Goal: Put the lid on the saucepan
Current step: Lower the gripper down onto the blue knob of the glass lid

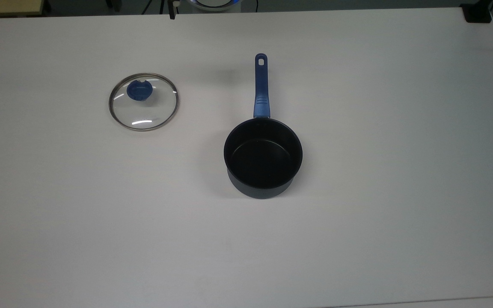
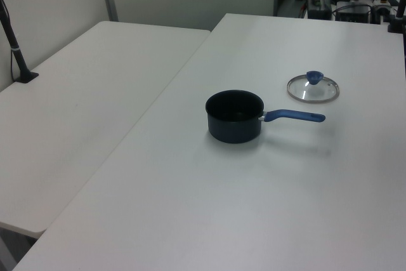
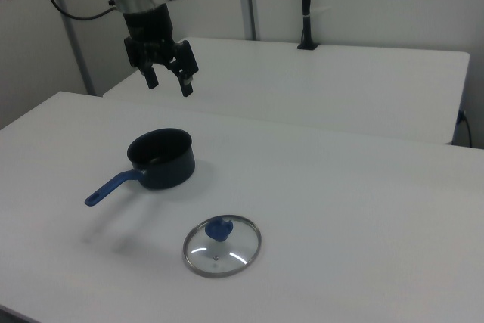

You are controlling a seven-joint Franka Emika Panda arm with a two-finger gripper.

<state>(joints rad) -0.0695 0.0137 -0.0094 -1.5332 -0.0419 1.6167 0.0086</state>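
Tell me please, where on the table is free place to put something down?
Almost everywhere. On the table, the whole near strip below the saucepan and all of the top view's right are bare. The lid lies apart from the saucepan, with a bare gap between them. Nowhere is crowded.

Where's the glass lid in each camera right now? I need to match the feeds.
Top view: the lid lies flat on the table, in the top view's left half, left of the saucepan.
Left view: the lid lies at upper right, beyond the saucepan's handle.
Right view: the lid lies at lower centre, nearer than the saucepan.
Shared landmark: the saucepan's blue handle.
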